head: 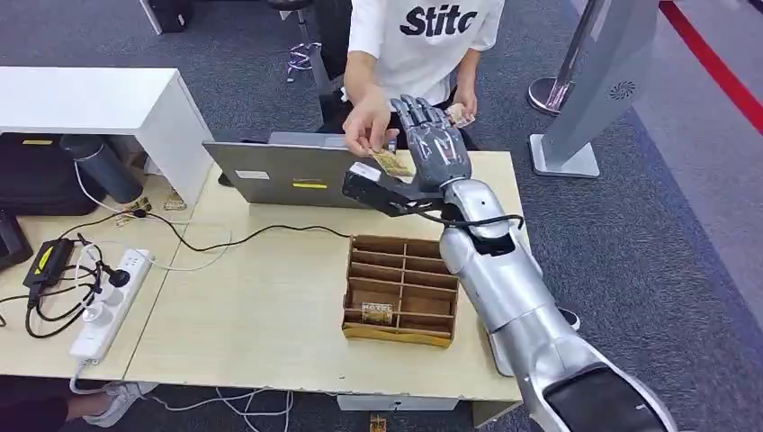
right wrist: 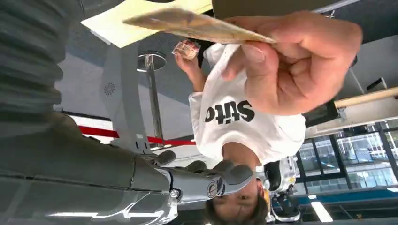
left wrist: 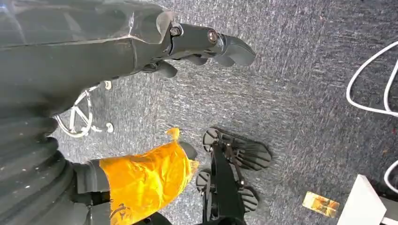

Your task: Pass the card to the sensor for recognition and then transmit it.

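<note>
Yellowish card (head: 392, 162) lies flat, just left of the right hand (head: 438, 144), pinched by a person's hand (head: 367, 129); robot fingers spread, released.

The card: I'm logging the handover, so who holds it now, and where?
The person's hand pinches the card at one end; the right hand looks open.

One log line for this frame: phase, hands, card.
phase: handover | right hand: raised, fingers apart | card: pinched in person's hand | left hand: hanging above floor
</note>
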Available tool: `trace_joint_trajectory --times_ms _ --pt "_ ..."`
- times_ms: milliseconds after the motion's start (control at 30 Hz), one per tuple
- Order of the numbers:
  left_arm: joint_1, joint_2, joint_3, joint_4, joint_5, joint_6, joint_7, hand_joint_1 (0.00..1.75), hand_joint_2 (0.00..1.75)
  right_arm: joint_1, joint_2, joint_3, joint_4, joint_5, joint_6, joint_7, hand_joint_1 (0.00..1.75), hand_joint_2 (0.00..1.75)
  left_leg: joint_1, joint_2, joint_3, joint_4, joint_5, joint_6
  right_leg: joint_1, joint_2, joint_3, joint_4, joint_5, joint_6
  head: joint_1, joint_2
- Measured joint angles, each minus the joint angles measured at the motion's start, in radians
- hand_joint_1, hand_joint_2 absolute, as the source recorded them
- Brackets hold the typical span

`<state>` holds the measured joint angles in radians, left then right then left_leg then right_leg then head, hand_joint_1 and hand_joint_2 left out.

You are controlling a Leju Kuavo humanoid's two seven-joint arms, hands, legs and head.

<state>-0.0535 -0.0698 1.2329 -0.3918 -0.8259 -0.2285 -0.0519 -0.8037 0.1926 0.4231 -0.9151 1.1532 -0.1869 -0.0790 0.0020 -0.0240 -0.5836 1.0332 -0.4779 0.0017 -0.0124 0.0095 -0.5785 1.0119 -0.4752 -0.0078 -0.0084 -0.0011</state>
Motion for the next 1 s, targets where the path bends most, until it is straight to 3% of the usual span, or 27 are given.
trace_joint_trajectory --times_ms 67,100,133,200,233,267,833,1000 --pt "0.0 0.0 0.0 0.001 -0.001 0.001 0.0 0.0 1.75 0.0 0.0 0.0 0.005 -0.001 0.0 0.0 0.0 1.75 0.0 0.0 0.0 0.0 0.0 0.0 0.0 0.0 0.0 0.0 0.0 0.0 0.0 0.0" --pt "0.0 0.001 0.0 0.002 -0.002 0.001 0.0 0.0 1.75 0.0 0.0 0.0 0.005 -0.003 0.002 0.0 0.37 1.75 0.0 0.0 0.0 0.0 0.0 0.0 0.0 0.0 0.0 0.0 0.0 0.0 0.0 0.0" --pt "0.0 0.001 0.0 0.002 -0.003 0.001 0.0 0.0 1.75 0.0 0.0 0.0 0.005 -0.004 0.003 0.0 1.31 1.75 0.0 0.0 0.0 0.0 0.0 0.0 0.0 0.0 0.0 0.0 0.0 0.0 0.0 0.0" --pt "0.0 0.002 0.0 0.002 -0.005 0.002 0.0 0.0 1.75 0.0 0.0 0.0 0.005 -0.009 0.005 0.0 1.5 1.75 0.0 0.0 0.0 0.0 0.0 0.0 0.0 0.0 0.0 0.0 0.0 0.0 0.0 0.0" --pt "0.0 0.003 0.0 0.002 -0.007 0.002 0.0 0.0 1.75 0.0 0.0 0.0 0.006 -0.01 0.006 0.0 1.48 1.75 0.0 0.0 0.0 0.0 0.0 0.0 0.0 0.0 0.0 0.0 0.0 0.0 0.0 0.0" --pt "0.0 0.003 0.0 0.002 -0.009 0.002 0.0 0.0 1.75 0.0 0.0 0.0 0.007 -0.012 0.006 0.0 1.69 1.75 0.0 0.0 0.0 0.0 0.0 0.0 0.0 0.0 0.0 0.0 0.0 0.0 0.0 0.0" --pt "0.0 0.008 0.0 0.006 -0.018 0.008 -0.001 0.0 1.75 -0.006 0.0 -0.002 0.042 -0.03 0.015 -0.026 1.75 1.75 0.0 0.0 0.0 0.0 0.0 0.0 0.0 0.0 -0.001 0.0 0.0 0.0 0.0 0.0" --pt "0.0 0.007 0.0 0.006 -0.011 0.009 -0.003 0.0 1.75 0.014 -0.001 -0.012 0.014 -0.065 -0.016 -0.061 1.75 1.75 0.0 0.0 0.0 0.0 0.0 0.0 0.0 0.0 -0.001 0.0 0.0 0.0 0.0 0.0"
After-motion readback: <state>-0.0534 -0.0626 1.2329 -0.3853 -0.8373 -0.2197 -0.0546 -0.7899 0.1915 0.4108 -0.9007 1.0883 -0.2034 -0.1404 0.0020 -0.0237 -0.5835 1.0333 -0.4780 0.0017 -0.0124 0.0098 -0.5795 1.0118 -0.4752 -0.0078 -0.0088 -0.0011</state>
